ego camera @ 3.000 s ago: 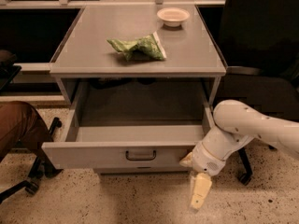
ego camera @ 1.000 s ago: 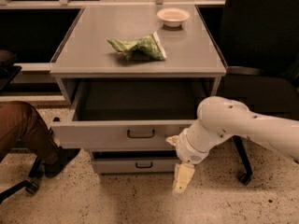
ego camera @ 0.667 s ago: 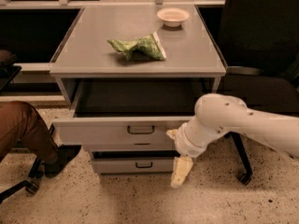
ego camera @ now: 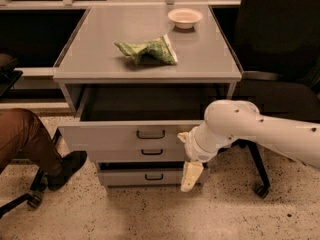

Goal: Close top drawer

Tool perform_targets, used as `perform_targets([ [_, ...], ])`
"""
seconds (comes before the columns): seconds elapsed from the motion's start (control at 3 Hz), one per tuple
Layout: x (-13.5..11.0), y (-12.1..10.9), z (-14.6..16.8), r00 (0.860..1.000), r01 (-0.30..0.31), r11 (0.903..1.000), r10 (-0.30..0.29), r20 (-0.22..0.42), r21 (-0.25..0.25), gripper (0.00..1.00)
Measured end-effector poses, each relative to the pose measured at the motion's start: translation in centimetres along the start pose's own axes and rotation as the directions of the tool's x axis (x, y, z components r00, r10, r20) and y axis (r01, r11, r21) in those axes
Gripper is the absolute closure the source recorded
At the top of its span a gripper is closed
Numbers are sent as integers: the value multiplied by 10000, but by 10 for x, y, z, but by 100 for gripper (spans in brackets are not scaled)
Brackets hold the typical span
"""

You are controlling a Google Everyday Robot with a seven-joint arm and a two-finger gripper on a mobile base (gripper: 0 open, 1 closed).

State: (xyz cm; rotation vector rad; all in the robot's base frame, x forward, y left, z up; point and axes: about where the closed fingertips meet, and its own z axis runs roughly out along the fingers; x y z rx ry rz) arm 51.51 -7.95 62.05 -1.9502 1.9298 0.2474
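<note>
Partly pulled out beneath the cabinet top (ego camera: 100, 39), the top drawer (ego camera: 100, 135) shows its dark inside behind the front panel, above two lower drawer fronts (ego camera: 120, 154). Just beside its right end the gripper (ego camera: 191, 176) hangs pointing at the floor; it is open. A green bag (ego camera: 147, 50) and a bowl (ego camera: 185, 17) sit on top.

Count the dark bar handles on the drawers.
3, stacked: on the half-open grey metal top drawer, the middle front, the bottom front. The cream gripper hangs right of them.
</note>
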Motion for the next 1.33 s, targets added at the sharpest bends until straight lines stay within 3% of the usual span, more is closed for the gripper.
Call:
perform_targets([
  [0.67, 17, -63, 18, 9993, -332, 9980, 323, 169, 535, 0],
  [1.0, 35, -105, 27, 9962, -860, 9923, 846, 194, 888, 0],
  [1.33, 35, -105, 28, 9962, -860, 9923, 846, 194, 888, 0],
])
